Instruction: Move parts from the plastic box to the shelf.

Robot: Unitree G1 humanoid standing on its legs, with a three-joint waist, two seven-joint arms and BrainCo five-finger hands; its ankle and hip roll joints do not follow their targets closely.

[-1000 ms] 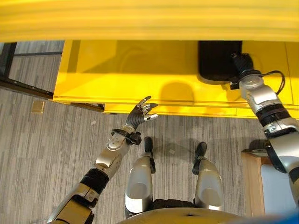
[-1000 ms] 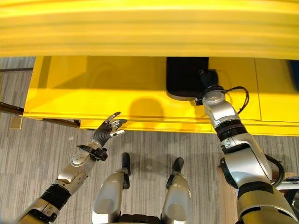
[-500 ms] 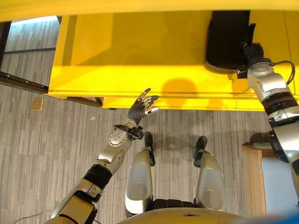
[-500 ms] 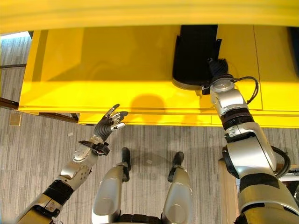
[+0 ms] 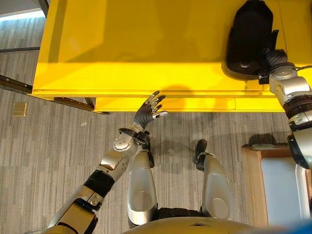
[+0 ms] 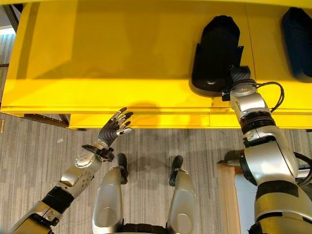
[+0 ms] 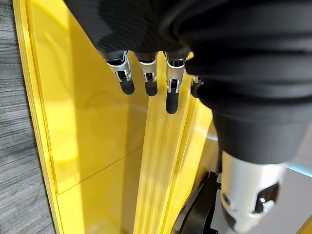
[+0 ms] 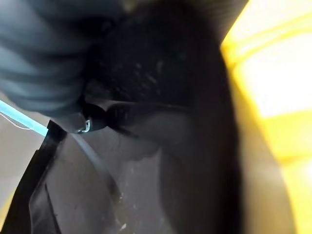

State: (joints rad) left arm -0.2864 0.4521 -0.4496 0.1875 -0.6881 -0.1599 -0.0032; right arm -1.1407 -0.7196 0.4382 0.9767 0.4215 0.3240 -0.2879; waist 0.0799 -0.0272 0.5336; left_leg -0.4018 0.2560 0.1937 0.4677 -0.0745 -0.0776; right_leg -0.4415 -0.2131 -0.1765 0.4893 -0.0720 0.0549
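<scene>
A black, rounded moulded part (image 6: pixel 216 51) is seen lying on the glossy yellow shelf (image 6: pixel 122 58). The right robot hand (image 6: pixel 238 76) is pressed against its near edge; its fingers are closed. The left robot hand (image 5: pixel 148 109) is held relaxed, fingers spread, before the shelf's front lip, above grey striped floor (image 5: pixel 44 151).

Shelf (image 6: pixel 122 53) spans frame top. Part (image 6: pixel 216 51) lies on it upper right, right hand (image 6: pixel 240 74) at its near end. Left hand (image 6: pixel 114 129) centre-left, before shelf edge.
</scene>
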